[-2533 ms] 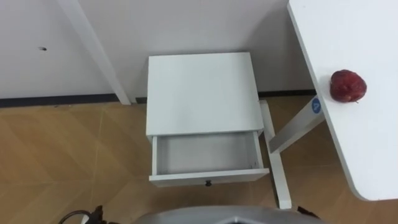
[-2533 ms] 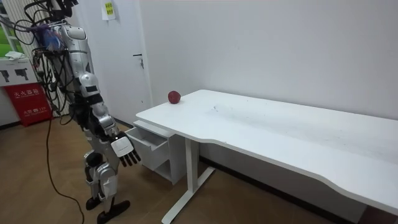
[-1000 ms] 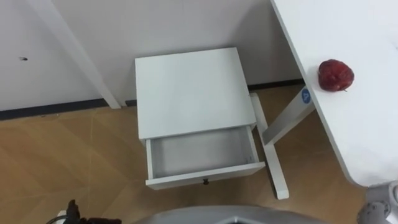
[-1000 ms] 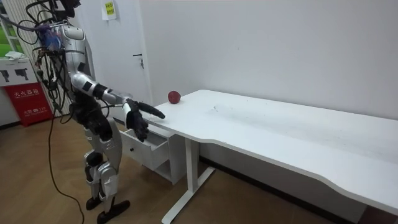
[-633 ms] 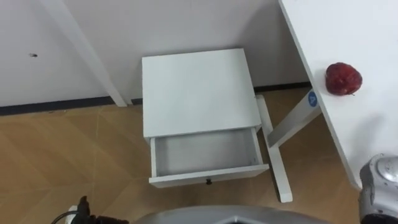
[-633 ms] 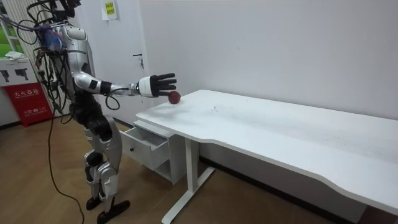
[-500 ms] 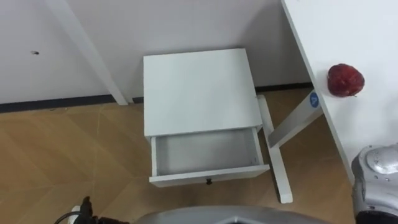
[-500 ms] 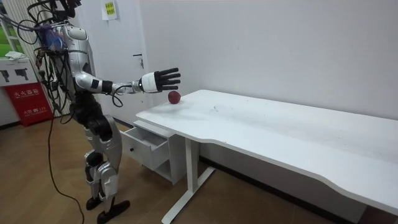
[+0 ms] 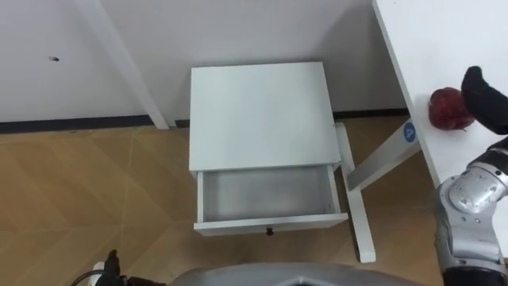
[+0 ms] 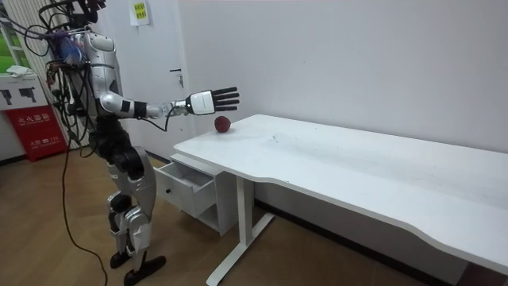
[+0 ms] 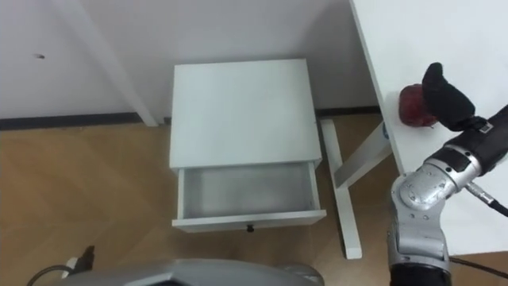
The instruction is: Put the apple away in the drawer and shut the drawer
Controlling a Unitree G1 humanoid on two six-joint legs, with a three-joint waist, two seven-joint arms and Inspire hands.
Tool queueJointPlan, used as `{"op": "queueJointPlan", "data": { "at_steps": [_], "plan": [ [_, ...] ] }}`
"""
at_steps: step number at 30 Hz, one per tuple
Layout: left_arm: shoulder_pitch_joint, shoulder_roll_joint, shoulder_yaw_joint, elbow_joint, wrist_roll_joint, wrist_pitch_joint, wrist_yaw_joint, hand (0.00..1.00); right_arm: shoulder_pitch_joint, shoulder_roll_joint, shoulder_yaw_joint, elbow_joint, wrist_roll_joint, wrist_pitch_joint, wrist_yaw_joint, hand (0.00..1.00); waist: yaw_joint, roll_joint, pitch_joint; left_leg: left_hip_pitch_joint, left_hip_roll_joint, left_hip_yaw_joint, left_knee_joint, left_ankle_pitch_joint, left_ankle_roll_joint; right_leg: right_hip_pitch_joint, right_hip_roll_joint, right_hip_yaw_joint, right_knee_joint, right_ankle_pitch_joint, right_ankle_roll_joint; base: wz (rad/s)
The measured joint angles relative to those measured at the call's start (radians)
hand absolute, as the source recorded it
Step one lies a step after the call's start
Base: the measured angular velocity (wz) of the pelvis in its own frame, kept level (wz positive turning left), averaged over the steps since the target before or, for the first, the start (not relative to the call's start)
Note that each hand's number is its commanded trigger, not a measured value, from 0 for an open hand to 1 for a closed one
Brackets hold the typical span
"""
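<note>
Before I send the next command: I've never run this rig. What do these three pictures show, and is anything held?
This is a two-legged humanoid robot with five-fingered hands. Two pictures come from the stereo camera on its head, looking down; the third from a camera standing in the room. Before the robot stands a small white cabinet, its drawer pulled open and empty. A red apple lies near the end of the white desk. The right hand reaches out above the apple, fingers straight, holding nothing.
</note>
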Motion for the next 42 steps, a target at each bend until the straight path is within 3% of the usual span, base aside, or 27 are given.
{"op": "queueJointPlan", "data": {
  "at_steps": [14,19,25,42],
  "plan": [
    [0.006,-0.002,0.000,0.000,0.002,0.004,-0.010,0.00,0.016,0.001,0.003,0.072,0.021,0.014,0.106,0.00,0.000,-0.009,0.0017,-0.002,-0.001,0.000,0.001,0.000,0.000,-0.002,0.000,0.002,-0.003,0.001,-0.001,0.00],
    [0.000,-0.002,0.000,-0.004,0.000,0.004,-0.021,0.00,0.015,0.001,0.003,0.098,0.021,0.016,0.140,0.00,-0.004,-0.020,0.0087,-0.005,0.000,0.000,0.001,0.000,0.000,-0.001,0.000,0.002,-0.003,0.001,-0.001,0.00],
    [-0.002,-0.002,0.002,-0.001,0.000,0.005,-0.023,0.00,0.015,0.001,0.003,0.104,0.020,0.037,0.186,0.00,-0.002,-0.027,0.0059,-0.004,0.001,0.000,0.001,0.000,0.000,-0.002,-0.001,0.006,-0.001,0.001,-0.001,0.00],
    [-0.002,-0.003,0.002,-0.001,0.001,0.019,-0.042,0.00,0.008,0.001,0.025,0.114,0.021,0.044,0.281,0.00,0.001,-0.018,0.0065,-0.001,0.007,0.001,0.001,0.000,0.000,0.001,0.002,0.009,0.001,0.002,-0.002,0.00]
  ]
}}
